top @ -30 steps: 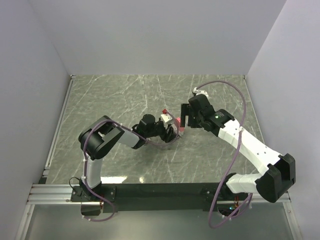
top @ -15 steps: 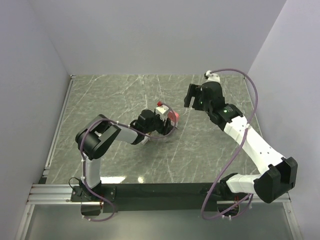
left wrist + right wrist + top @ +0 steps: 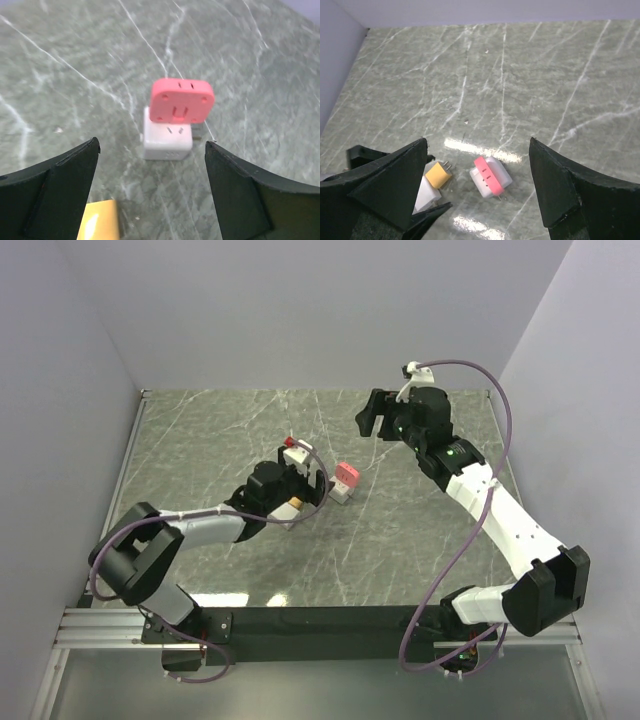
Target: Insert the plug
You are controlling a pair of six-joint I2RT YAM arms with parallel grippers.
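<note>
- Pulling back toward the left, the left gripper [image 3: 308,478] is now sitting clear of the pink adapter [image 3: 181,100] that it was right beside a second ago.
- Its fingers [image 3: 55,190] are standing spread wide, released, with nothing between them; the left wrist view is showing bare marble in the gap and the adapter further ahead.
- The right gripper [image 3: 366,422] is hanging higher and further back than a second ago, well apart from the adapter, over the far right part of the table [image 3: 200,440].
- Its fingers [image 3: 385,185] are also gaping, gripping nothing.
- The pink adapter is standing on a white cube near the middle, just to the right of the left gripper, its slotted face turning up toward the left wrist camera.
- It is resting on top of the white cube [image 3: 166,140], the two touching; whether the pins are seated inside the cube cannot be told.
- The white cube is showing a pair of slots on its upper face.
- A yellow plug [image 3: 438,175] with two metal prongs is sitting on another white cube just beside the left gripper, a short way left of the pink adapter and apart from it.
</note>
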